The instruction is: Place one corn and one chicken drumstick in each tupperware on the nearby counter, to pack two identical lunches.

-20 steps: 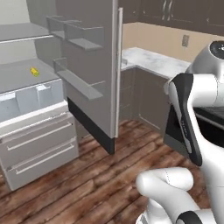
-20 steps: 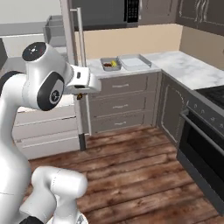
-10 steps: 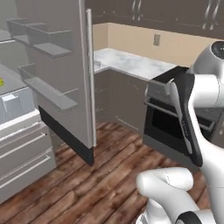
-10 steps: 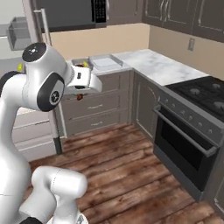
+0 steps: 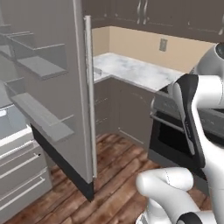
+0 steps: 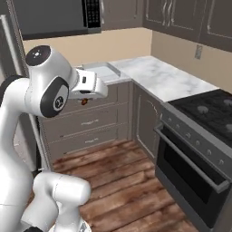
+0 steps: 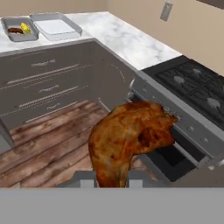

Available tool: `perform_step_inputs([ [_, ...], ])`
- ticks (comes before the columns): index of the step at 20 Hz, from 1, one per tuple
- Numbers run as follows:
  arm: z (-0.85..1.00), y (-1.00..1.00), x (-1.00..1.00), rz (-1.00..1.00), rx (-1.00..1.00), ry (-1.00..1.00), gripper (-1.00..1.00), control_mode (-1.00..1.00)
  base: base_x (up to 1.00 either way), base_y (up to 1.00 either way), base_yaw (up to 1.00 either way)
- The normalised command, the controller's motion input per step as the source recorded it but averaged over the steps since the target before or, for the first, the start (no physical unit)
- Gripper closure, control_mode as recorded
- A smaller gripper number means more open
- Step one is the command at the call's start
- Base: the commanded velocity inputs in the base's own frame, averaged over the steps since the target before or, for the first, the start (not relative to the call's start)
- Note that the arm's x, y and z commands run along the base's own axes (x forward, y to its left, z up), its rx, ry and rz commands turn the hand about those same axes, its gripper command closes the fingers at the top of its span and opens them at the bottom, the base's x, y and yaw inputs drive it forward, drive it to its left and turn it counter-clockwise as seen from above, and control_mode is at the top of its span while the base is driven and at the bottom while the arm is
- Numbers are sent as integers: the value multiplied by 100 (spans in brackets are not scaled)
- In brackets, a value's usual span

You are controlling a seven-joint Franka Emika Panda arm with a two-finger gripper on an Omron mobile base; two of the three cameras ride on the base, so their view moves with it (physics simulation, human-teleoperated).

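- Swinging right with the driving base, both base views now face the oven, the open fridge door sliding leftward.
- Chicken drumstick rides clamped in the gripper, jaws narrowly parted around it.
- Mid-grey tupperware, by the counter far-left edge, already holds corn and chicken.
- Best target, judging by contents: pale tupperware just beside it; approach squarely, lower before releasing.

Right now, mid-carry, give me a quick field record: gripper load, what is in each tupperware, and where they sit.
gripper: shut on chicken drumstick, held over the wood floor
smaller grey tupperware: already holds a brown piece and a yellow piece, apparently drumstick and corn
larger pale tupperware: looks empty
location: both side by side on the counter, by the corner
stove: on the counter run round the corner
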Motion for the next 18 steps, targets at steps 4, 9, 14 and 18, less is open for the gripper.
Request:
perform_step_inputs([
  [4,0,0,0,0,0,0,100,100,79,0,28],
  [9,0,0,0,0,0,0,100,100,39,-18,35],
  [14,0,0,0,0,0,0,100,100,16,-54,32],
  [18,0,0,0,0,0,0,100,100,35,-56,27],
])
